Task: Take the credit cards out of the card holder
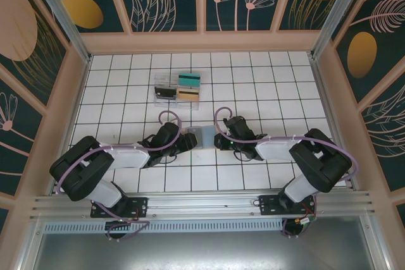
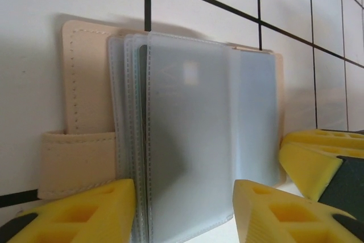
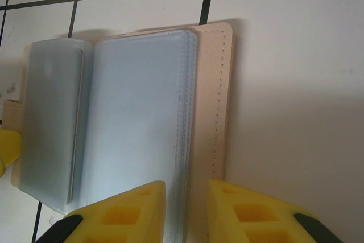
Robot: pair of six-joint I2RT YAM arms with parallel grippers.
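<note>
While the right gripper (image 3: 186, 211) stands nearly closed, its 2 yellow fingers (image 3: 122, 214) pinch the near edge of the thin tan bifold card holder (image 3: 220, 101). The right-hand stack of grey-blue plastic sleeves (image 3: 142, 118) and the stitched tan cover are caught in the narrow gap between them. The card holder lies open on the white tiled table (image 1: 266, 86), between the tips of the 2 arms and nearer their bases than the clear plastic compartment tray (image 1: 157, 85). The left gripper (image 2: 185, 217) is released and grasps nothing. Its jaws stand well apart at the opposite edge of the holder, with the lower edge of a fanned group of sleeves in the gap between them; whether either pad brushes the plastic I cannot tell. From the left wrist camera, a yellow finger of the right gripper shows at the holder's far side. Well apart from the holder, 3 small thin plastic credit cards lie in the tray: a teal card (image 1: 188, 79) at the far right, a tan-gold card (image 1: 187, 95) just nearer, and a black card (image 1: 166, 93) to the left.
</note>
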